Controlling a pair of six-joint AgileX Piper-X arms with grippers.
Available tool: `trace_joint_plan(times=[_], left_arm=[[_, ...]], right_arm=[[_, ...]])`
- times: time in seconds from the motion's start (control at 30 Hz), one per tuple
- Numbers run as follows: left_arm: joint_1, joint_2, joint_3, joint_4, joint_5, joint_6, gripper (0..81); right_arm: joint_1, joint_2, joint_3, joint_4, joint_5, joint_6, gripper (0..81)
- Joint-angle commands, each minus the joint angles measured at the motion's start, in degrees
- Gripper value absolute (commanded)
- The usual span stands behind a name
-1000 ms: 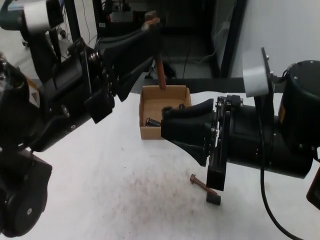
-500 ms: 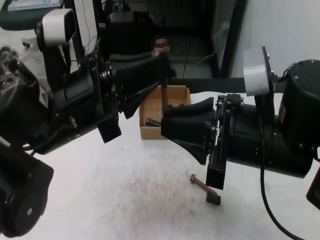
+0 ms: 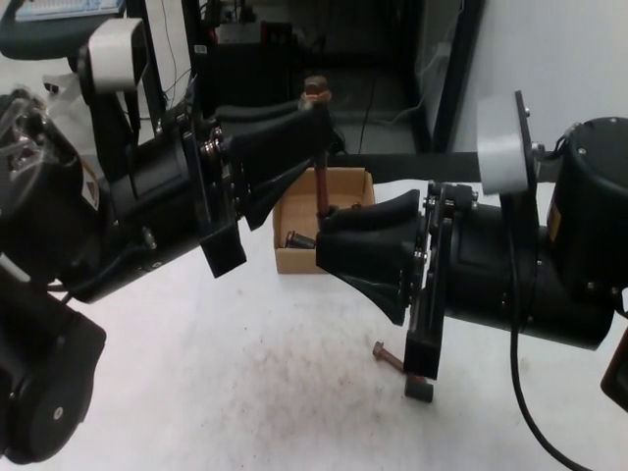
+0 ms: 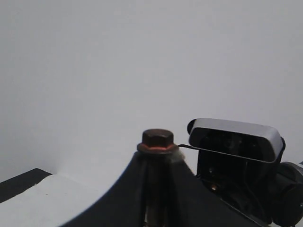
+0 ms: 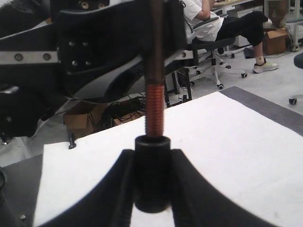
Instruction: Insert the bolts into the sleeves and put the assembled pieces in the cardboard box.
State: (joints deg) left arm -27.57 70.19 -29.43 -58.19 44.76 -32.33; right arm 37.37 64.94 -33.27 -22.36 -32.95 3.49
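Rust-brown bolt: a hex-headed metal bolt [image 4: 157, 141] stands upright in the air, head on top and threaded end pointing down.
Left tool: the black two-fingered left tool [image 3: 319, 130] is clenched on the bolt's shank just under the head. Its fingers reach in from the left arm's side of the high view.
Sleeve: a short black cylindrical sleeve [image 5: 151, 163] stands upright directly beneath the bolt, open end up.
Right tool: the black right tool [image 5: 151, 182] grasps the sleeve between its two fingers, lower than the left tool and opposite it.
Bolt and sleeve: the orange-brown thread meets the mouth of the sleeve and the two are in line. How far the tip sits inside cannot be told.
Cardboard box: a small open brown cardboard box [image 3: 294, 261] sits on the surface beyond the two tools. In the high view the held bolt crosses in front of its far rim.
Box contents: a few dark metal pieces [image 3: 298, 238] lie on the box floor, too small to tell apart.
Loose bolt: a second rusty bolt [image 3: 390, 356] lies flat on the surface below the right arm, well apart from the box.
Surface: a white sheet [image 3: 245, 383] with a faint reddish-brown smudge towards the near side.
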Motion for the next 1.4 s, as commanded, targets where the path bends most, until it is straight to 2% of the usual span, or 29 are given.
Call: trace_joint_plan(times=[0.0, 0.53, 1.37], left_arm=[[-0.01, -0.08, -0.50, -0.31, -0.76, 0.18, 0.1], [-0.01, -0.08, -0.50, -0.31, 0.42, 0.19, 0.1], [-0.01, 0.29, -0.50, 0.99, -2.32, 0.19, 0.1]], right_arm=[[0.18, -0.11, -0.28, -1.08, 0.05, -2.49, 0.8], [0.18, -0.11, -0.28, -2.43, 1.60, -3.49, 0.8], [0.18, -0.11, -0.28, -4.92, 1.12, -3.06, 0.8]])
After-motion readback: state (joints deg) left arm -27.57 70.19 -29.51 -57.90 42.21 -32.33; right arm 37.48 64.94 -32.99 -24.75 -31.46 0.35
